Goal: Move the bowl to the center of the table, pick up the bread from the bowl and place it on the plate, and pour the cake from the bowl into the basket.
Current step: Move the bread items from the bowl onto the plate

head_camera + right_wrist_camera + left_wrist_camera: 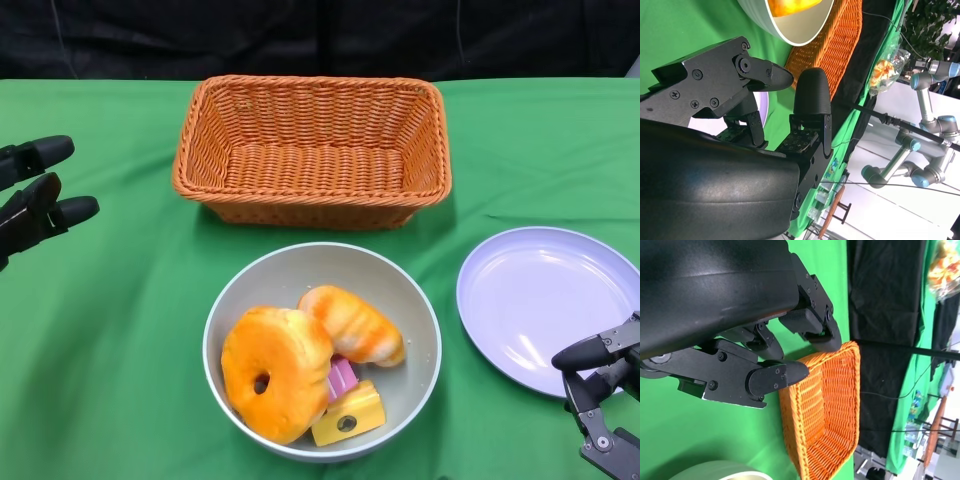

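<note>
The grey round bowl [322, 350] holds an orange striped bread roll [352, 325]; left hand [35, 195] hovers spread and right hand [600, 385] hovers shut, both holding nothing.

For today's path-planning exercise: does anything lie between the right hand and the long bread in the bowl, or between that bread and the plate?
Nothing visible blocks either path. The right hand hangs over the plate's near edge, and only bare cloth separates plate from bowl. The bread lies on top.
</note>
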You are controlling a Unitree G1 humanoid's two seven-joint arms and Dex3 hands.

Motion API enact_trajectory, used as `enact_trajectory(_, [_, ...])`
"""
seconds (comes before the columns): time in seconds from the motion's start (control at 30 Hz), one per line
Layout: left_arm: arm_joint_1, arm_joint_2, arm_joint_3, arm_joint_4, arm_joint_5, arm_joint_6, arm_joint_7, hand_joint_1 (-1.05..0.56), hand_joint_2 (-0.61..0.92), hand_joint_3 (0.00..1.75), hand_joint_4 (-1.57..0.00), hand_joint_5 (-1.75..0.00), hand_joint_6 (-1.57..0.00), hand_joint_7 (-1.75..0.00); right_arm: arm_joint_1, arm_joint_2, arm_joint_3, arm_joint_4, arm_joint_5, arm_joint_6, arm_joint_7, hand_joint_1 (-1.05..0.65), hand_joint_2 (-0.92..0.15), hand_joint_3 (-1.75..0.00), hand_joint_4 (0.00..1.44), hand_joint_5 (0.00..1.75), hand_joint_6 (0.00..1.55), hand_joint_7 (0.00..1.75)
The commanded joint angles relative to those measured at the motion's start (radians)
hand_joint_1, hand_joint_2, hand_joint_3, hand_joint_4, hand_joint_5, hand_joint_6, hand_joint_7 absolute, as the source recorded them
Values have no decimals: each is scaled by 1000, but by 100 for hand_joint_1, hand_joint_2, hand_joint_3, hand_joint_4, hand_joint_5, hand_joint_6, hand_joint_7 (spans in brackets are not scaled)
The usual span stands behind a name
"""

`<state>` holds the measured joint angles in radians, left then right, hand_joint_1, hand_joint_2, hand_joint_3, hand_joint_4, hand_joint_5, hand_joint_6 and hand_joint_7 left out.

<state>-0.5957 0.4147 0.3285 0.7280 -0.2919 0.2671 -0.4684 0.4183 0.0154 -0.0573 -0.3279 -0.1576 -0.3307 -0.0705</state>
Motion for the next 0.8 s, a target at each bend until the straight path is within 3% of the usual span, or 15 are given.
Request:
enact_trajectory(0.03, [2,8,11,3,-5,-27,14,-12,92,46,-74,-49,-77,-29,2,-14,-8,4,11,-8,2,-7,-65,-75,70,158,71,121])
enact_trajectory(0.23, [1,8,10,6,-6,-31,14,-12,92,46,-73,-50,-77,-27,2,-14,-9,4,11,-8,3,-7,-65,-75,70,158,71,121])
enact_trajectory(0.27, [39,-26,7,50,37,-241,61,-12,92,46,-73,-50,-77,-27,14,-42,-9,-20,2,-11,27,-7,-65,-75,70,158,71,121])
enact_trajectory(0.3, [68,-52,1,86,75,-410,100,-8,92,41,-71,-97,-84,-48,25,-68,-7,-52,-9,-9,54,-11,-67,-65,67,140,68,105])
enact_trajectory(0.33, [87,-70,-6,115,103,-535,130,-6,92,38,-64,-138,-76,-86,36,-92,-4,-92,-29,0,79,-17,-77,-43,64,119,69,80])
enact_trajectory(0.37, [95,-79,-11,138,120,-609,146,-4,92,39,-60,-156,-68,-109,43,-106,-2,-118,-44,7,94,-22,-85,-23,63,102,71,58])
enact_trajectory(0.4, [92,-81,-16,153,129,-632,156,-3,92,39,-59,-160,-66,-115,50,-116,3,-164,-78,37,110,-23,-88,-18,63,97,72,52])
enact_trajectory(0.43, [88,-82,-20,170,135,-655,162,-3,92,40,-59,-164,-65,-122,55,-123,8,-207,-106,68,126,-28,-90,-10,64,81,73,35])
enact_trajectory(0.53, [71,-79,-35,238,162,-739,171,-3,92,41,-58,-166,-62,-125,49,-151,48,-356,-181,192,207,-39,-92,-4,62,51,68,11])
enact_trajectory(0.67, [49,-77,-47,314,182,-832,184,-6,92,38,-60,-163,-63,-124,1,-166,106,-486,-272,346,292,-49,-92,-2,57,32,57,1])
enact_trajectory(0.8, [38,-74,-50,348,182,-862,185,-6,92,37,-60,-162,-64,-124,-9,-164,120,-514,-293,399,307,-50,-92,-2,58,28,56,0])
